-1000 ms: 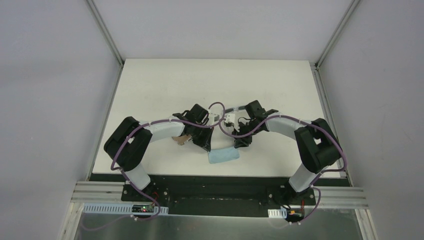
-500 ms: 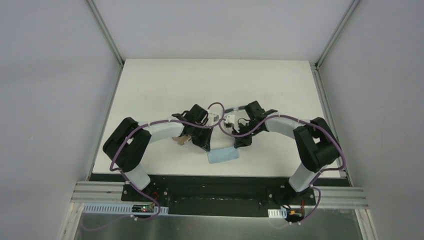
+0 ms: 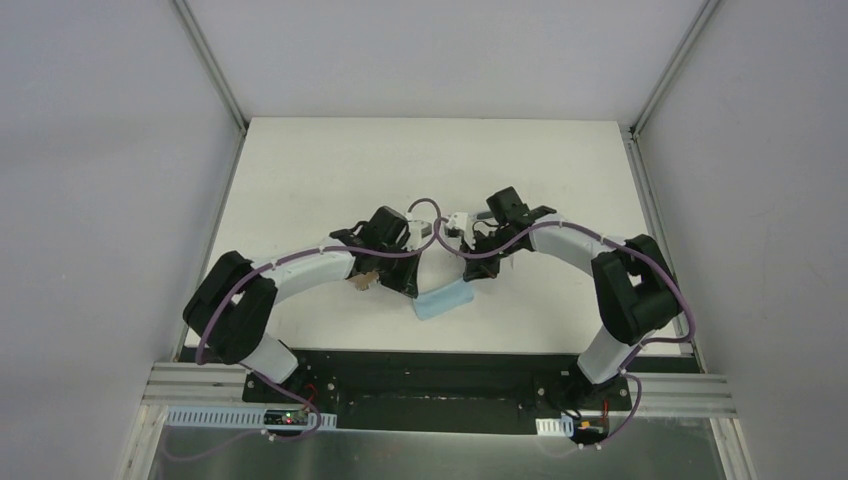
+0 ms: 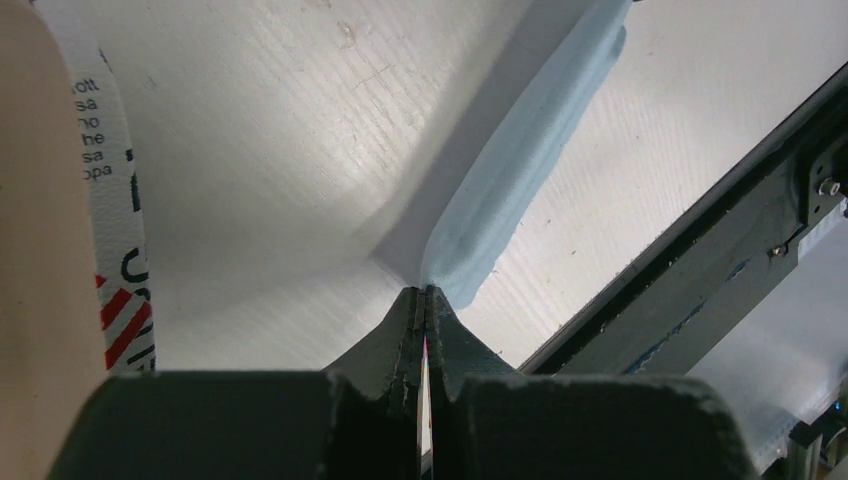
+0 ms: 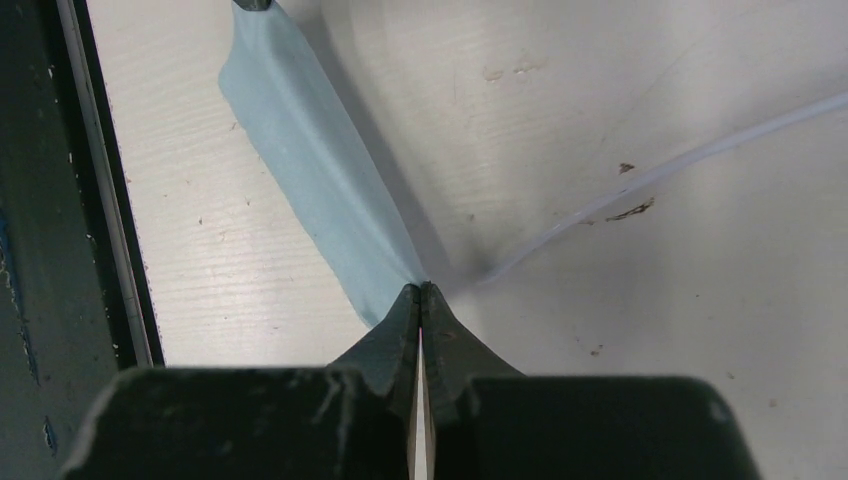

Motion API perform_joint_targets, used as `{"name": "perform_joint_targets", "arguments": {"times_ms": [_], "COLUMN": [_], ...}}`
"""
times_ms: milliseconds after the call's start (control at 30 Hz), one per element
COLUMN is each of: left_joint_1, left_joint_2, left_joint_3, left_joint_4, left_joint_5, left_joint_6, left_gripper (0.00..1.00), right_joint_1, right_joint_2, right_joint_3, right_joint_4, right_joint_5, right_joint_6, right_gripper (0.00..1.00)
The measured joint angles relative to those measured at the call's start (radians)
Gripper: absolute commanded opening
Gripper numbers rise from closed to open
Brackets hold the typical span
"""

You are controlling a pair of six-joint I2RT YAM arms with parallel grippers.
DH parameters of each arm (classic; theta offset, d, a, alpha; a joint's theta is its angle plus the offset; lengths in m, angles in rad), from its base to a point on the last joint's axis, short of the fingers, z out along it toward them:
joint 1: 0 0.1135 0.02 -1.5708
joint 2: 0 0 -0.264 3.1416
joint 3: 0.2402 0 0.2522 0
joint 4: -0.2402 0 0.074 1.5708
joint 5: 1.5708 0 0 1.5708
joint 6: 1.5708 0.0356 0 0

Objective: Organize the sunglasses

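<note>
Left jaws: the left gripper [image 4: 427,290] is pressed fully together, its tips pinching one end of a light blue soft fabric cloth [image 4: 520,170].
Case: an oblong white case with black and red print [image 4: 110,150] lies to the left of the cloth's left-held end, close beside that gripper.
Cloth: it is drawn into a narrow folded band strung between the two grippers, over the white table top [image 4: 250,150].
Right jaws: the right gripper [image 5: 420,287] is also closed tight, its tips nipping the cloth's other end.
Sunglasses: one thin white strand [image 5: 700,155] shows in the right wrist view. It starts just beside the cloth's right-held end and runs off to the upper right. I take it for a slim white temple arm of the sunglasses. A dark lens is partly visible in the top view, just behind the right gripper.
Deciding relation: the sunglasses lie on the right-hand side of the cloth, and the visible temple leads away from the right jaws, so the right arm is nearer. Both jaws are occupied with the cloth, so neither can take the frame until one lets go.
</note>
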Motion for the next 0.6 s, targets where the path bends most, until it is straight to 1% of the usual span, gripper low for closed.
{"name": "perform_joint_targets", "arguments": {"times_ms": [233,600], "left_joint_1": [0.0,0.0], "left_joint_2": [-0.066,-0.238], "left_joint_3": [-0.003,-0.018], "left_joint_4": [-0.012,-0.082], "left_joint_5": [-0.048,-0.201], "left_joint_6": [-0.031,-0.132], "left_gripper": [0.0,0.0], "right_joint_1": [0.006,0.061], "right_joint_2": [0.008,0.1], "right_joint_3": [0.082,0.272], "right_joint_4": [-0.031,-0.077], "right_joint_5": [0.006,0.033], "right_joint_6": [0.007,0.029], "right_gripper": [0.0,0.0]}}
